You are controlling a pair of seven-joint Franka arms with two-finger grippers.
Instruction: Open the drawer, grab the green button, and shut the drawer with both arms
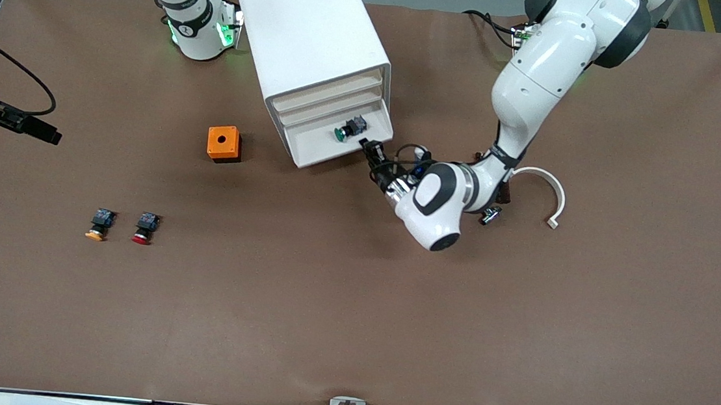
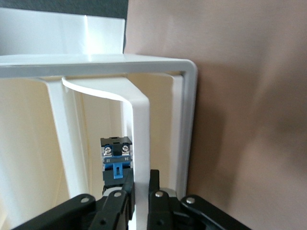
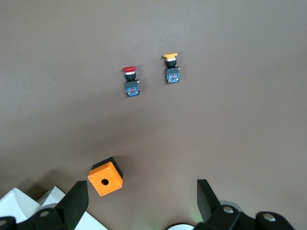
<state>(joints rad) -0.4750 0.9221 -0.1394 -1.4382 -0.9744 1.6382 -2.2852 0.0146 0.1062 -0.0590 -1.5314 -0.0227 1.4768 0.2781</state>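
One green button [image 1: 349, 128] lengthwise in drawer [image 1: 329, 144]

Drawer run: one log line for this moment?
phase: opening drawer | left hand: shut on drawer wall | right hand: open, waiting above table | green button: in drawer

Honestly, nothing here is readable. The right arm's white base collar with the black ring [image 1: 188, 23] has some dark marking on it in the front view, but it's too small to make out. The green-capped push button's black-and-blue body [image 2: 115, 161] shows tiny markings by its screws in the left wrist view, also illegible. No labels, brands or numbers anywhere else.
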